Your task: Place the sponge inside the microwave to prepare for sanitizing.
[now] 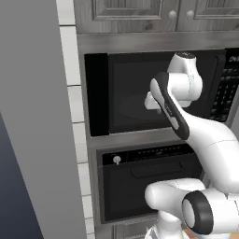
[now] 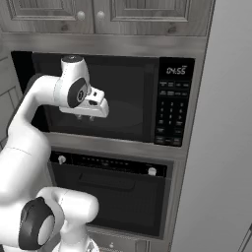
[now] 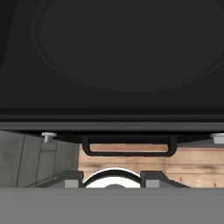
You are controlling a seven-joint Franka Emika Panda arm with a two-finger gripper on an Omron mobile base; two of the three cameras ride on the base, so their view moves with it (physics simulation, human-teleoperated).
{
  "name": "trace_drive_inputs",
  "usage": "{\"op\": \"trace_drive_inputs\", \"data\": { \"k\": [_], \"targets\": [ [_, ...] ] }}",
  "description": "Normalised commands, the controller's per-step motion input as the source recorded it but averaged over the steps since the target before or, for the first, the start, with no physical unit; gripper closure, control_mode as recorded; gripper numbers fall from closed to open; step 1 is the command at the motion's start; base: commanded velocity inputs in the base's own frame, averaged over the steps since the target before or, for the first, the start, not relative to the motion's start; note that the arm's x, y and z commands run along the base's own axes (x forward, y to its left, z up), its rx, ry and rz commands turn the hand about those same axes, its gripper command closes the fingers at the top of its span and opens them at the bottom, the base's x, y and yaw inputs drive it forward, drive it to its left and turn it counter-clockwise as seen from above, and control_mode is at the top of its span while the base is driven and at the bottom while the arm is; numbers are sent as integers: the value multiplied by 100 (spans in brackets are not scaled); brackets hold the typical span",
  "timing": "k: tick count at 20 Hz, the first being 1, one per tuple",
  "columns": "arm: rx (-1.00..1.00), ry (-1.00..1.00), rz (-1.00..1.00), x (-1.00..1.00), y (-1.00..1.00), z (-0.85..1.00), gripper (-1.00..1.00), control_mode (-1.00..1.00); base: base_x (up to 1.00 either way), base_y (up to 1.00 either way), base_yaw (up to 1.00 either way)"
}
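The microwave [image 1: 130,131] is built in under the cabinets, with its black keypad panel [image 2: 172,108] on the right. A black slab [image 1: 96,93] at its left edge is a flush front panel; the door is shut. My gripper [image 2: 84,118] hangs pointing down in front of the dark door, left of centre. In the hand view the gripper [image 3: 113,176] is open, its fingertips [image 3: 72,178] wide apart with nothing between them. A dark round turntable [image 3: 131,48] lies beyond them. The sponge is out of view.
A black oven [image 2: 113,197] with a knob [image 2: 61,159] and handle [image 3: 129,151] sits directly below the microwave. Grey wood cabinets [image 2: 108,15] are above. A tall grey panel [image 1: 32,116] flanks the left, another [image 2: 221,123] the right. Wooden floor [image 3: 192,166] lies beneath.
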Motion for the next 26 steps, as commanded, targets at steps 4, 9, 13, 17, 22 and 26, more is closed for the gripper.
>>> {"op": "trace_drive_inputs", "data": {
  "k": [4,9,13,17,22,26],
  "targets": [
    [0,-6,-1,-14,-4,0,-100,-100,0,0,0],
    [1,-32,-8,-43,-19,0,-100,-100,0,0,0],
    [6,-22,-8,-31,-38,0,-100,-100,0,0,0],
    [1,-19,-2,-17,-58,3,-100,-100,0,0,0],
    [0,-8,0,-6,-62,12,-100,-100,0,0,0],
    [-2,-1,0,-1,-59,24,-100,-100,0,0,0]
  ]
}}
